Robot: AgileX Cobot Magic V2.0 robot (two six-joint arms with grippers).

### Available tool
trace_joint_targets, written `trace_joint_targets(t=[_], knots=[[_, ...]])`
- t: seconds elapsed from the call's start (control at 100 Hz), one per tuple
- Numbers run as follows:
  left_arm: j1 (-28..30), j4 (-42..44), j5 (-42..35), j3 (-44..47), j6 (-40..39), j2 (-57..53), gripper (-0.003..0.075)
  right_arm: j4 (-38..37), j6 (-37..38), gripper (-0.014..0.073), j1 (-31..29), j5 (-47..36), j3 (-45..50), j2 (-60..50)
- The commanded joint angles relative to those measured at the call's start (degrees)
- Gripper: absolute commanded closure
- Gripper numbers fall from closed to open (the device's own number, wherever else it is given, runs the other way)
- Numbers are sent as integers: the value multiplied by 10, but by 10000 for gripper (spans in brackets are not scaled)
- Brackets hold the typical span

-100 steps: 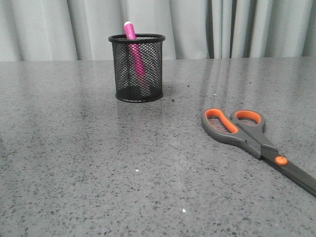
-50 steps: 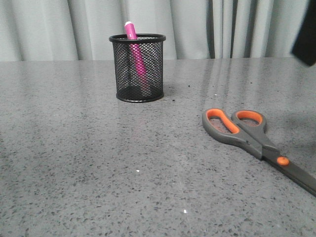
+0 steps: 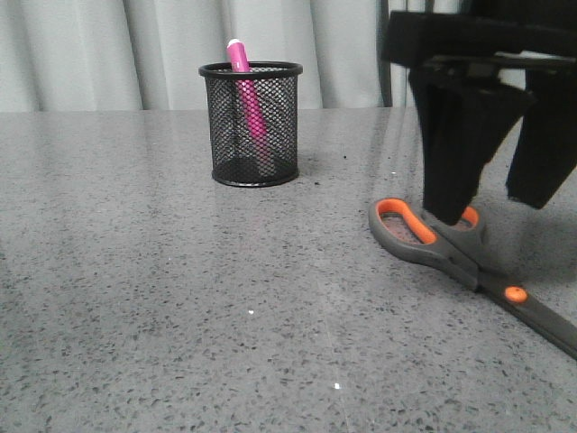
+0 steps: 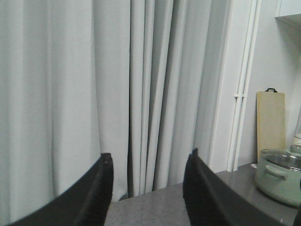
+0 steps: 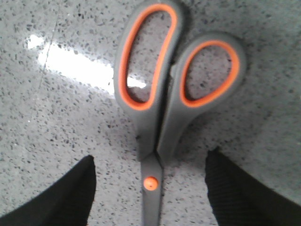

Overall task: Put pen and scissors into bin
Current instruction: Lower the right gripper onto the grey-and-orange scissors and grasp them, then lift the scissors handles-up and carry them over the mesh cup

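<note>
The pink pen [image 3: 245,95] stands inside the black wire-mesh bin [image 3: 253,124] at the back of the table, its whitish cap above the rim. The scissors [image 3: 455,254] with dark grey handles and orange loop linings lie flat on the right, blades toward the front right. My right gripper [image 3: 491,206] hangs open just above the scissors' handles. In the right wrist view the scissors [image 5: 162,101] lie between the open right gripper's [image 5: 150,162] fingers, the orange pivot dot midway. My left gripper [image 4: 148,160] is open and empty, facing the curtain; it is out of the front view.
The grey speckled table [image 3: 162,298] stretches across the front view with a pale curtain [image 3: 108,54] behind it. In the left wrist view a pale green pot [image 4: 282,176] and a wooden board [image 4: 270,120] stand at the counter's far side.
My right gripper has come down from the upper right edge of the front view to just above the scissors' handles. The pen, bin and scissors have not moved.
</note>
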Motion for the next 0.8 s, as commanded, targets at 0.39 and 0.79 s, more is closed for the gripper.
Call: trace_joint_targets(t=[0.39,0.79], knots=[[-4,-6,-6,-14,-2,1,430,4,3,148,2,-13,-17,61],[-4,-6,4,-14,-2,1,430,-17,7,672,2,-47,-21,84]])
